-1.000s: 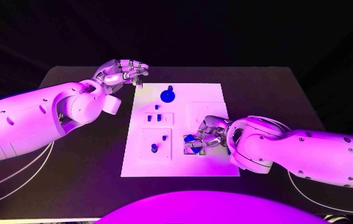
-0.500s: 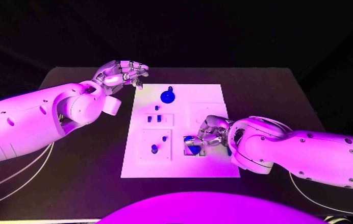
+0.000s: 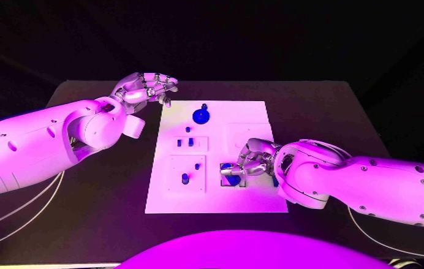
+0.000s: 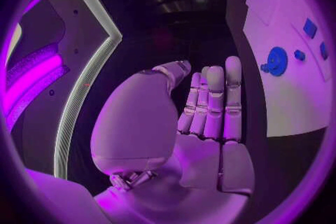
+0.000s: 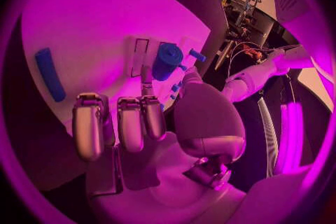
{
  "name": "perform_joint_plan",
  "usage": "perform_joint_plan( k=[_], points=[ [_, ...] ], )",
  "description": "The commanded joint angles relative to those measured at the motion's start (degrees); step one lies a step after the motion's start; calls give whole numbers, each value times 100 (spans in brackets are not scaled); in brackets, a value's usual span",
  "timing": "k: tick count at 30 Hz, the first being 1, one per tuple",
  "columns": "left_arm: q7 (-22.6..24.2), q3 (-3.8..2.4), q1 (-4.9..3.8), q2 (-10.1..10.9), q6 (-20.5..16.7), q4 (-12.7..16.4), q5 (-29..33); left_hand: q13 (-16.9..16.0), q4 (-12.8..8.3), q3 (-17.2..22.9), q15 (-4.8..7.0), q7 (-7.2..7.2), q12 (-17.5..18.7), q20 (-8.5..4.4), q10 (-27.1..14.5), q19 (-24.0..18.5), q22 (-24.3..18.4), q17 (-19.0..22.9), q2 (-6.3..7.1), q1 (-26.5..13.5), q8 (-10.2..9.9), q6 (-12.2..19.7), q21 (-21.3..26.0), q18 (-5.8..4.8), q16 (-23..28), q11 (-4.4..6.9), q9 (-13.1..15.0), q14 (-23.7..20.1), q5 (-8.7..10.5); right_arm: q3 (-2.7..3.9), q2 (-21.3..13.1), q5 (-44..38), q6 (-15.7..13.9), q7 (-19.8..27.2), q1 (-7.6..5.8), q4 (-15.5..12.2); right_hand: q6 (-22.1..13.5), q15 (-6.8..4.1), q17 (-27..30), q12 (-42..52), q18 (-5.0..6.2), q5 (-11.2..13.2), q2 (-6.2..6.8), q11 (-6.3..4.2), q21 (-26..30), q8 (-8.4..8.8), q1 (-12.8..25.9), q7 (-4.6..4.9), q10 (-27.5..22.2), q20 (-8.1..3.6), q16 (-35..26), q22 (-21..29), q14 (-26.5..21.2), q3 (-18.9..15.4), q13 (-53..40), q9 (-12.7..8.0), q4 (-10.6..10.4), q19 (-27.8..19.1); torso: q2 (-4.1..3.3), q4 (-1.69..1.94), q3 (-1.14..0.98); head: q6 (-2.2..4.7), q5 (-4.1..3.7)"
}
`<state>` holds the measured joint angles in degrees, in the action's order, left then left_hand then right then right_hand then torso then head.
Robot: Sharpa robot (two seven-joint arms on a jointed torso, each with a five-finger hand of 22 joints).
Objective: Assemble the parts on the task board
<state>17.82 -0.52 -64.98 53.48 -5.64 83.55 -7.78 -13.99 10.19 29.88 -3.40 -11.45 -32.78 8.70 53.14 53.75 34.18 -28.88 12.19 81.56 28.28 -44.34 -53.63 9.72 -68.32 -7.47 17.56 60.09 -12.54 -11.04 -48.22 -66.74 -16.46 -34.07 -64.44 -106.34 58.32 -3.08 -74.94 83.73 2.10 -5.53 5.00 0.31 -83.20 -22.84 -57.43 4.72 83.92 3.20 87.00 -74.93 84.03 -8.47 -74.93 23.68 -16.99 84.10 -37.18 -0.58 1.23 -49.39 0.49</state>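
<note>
The white task board lies in the middle of the black table. My right hand rests over its right side and pinches a round blue part between thumb and a finger, just above a square recess. A blue gear sits near the board's far end, also visible as the gear from the left wrist. Small blue pegs stand in the left panels. My left hand hovers off the board's far left corner, fingers together and curled, holding nothing.
A long blue bar lies on the board near my right hand. Another blue peg stands in the lower left panel. Bare black table surrounds the board on both sides.
My right hand has barely moved, keeping the blue part over the square recess. The left hand has stayed where it was.
</note>
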Motion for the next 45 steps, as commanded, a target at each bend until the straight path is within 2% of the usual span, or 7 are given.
perform_joint_plan(
  k=[1,8,21,31,39,41,45],
  points=[
    [21,-3,-4,-2,89,11,-12,5,28,5,14,-35,-37,3,-48,16,-7,-7,-1,-48,24,40,36,84,-11,5,-9,-41,1,-1,-70,-16,79,117,-1,-62,-63,-19,-606,-3,-56,-324,-183,8,41,-38,-244,-2,224,-17,-28,-1303,419,130,-954,12,18,307,0,5,2,1,4],
    [17,-2,-4,6,90,4,-11,8,42,4,13,-34,-39,5,-53,17,-11,-7,-6,-55,26,44,42,84,-11,6,-11,-42,0,-1,-249,135,76,226,-16,-263,-34,-28,-696,69,-71,-530,-334,-4,-32,-73,-399,-18,273,-22,6,-1324,438,119,-1021,21,22,336,2,-9,2,12,10],
    [11,0,-4,10,87,2,-9,8,42,4,13,-34,-39,5,-53,17,-11,-7,-6,-55,26,44,42,84,-11,6,-11,-42,0,-3,-404,232,155,312,-28,-398,-21,-34,-759,100,-84,-620,-394,-12,-94,-87,-479,-26,294,-28,31,-1342,452,100,-1051,24,30,360,0,-1,3,-2,12],
    [4,1,-4,8,96,-1,-9,8,42,4,13,-34,-39,5,-53,17,-11,-7,-6,-55,26,44,42,84,-11,6,-11,-42,0,-4,-263,318,134,459,-5,-349,-25,-39,-760,93,-81,-722,-468,-17,-80,-91,-651,-31,292,-34,31,-1338,451,83,-1049,21,46,354,1,9,6,-11,-3],
    [-3,1,-4,11,97,-2,-9,11,55,4,13,-33,-44,6,-58,18,-16,-7,-11,-58,30,49,49,85,-10,6,-13,-43,-2,-4,-176,332,133,556,52,-297,-54,-40,-745,68,-76,-741,-532,-17,-55,-66,-1333,-29,280,-37,22,-1330,445,111,-1040,-9,87,341,1,10,9,-21,-3],
    [-5,1,-4,14,95,-3,-9,12,55,7,13,-32,-45,6,-58,18,-17,-7,-15,-54,31,48,49,85,-10,7,-13,-43,-3,-4,-179,316,156,564,57,-281,-56,-41,-743,63,-74,-491,-536,-16,-47,-49,-1591,-27,278,-38,20,-1328,444,167,-1039,-27,114,337,4,4,9,-19,6],
    [-8,1,-4,19,96,-1,-9,12,55,7,13,-32,-45,6,-58,18,-17,-7,-15,-54,31,48,49,85,-10,7,-13,-43,-3,-4,-192,283,186,570,61,-262,-53,-43,-735,58,-75,-461,-494,-20,-50,-23,-1877,-30,276,-39,15,-1328,442,252,-1039,-54,166,338,3,2,8,-22,18]
  ],
)
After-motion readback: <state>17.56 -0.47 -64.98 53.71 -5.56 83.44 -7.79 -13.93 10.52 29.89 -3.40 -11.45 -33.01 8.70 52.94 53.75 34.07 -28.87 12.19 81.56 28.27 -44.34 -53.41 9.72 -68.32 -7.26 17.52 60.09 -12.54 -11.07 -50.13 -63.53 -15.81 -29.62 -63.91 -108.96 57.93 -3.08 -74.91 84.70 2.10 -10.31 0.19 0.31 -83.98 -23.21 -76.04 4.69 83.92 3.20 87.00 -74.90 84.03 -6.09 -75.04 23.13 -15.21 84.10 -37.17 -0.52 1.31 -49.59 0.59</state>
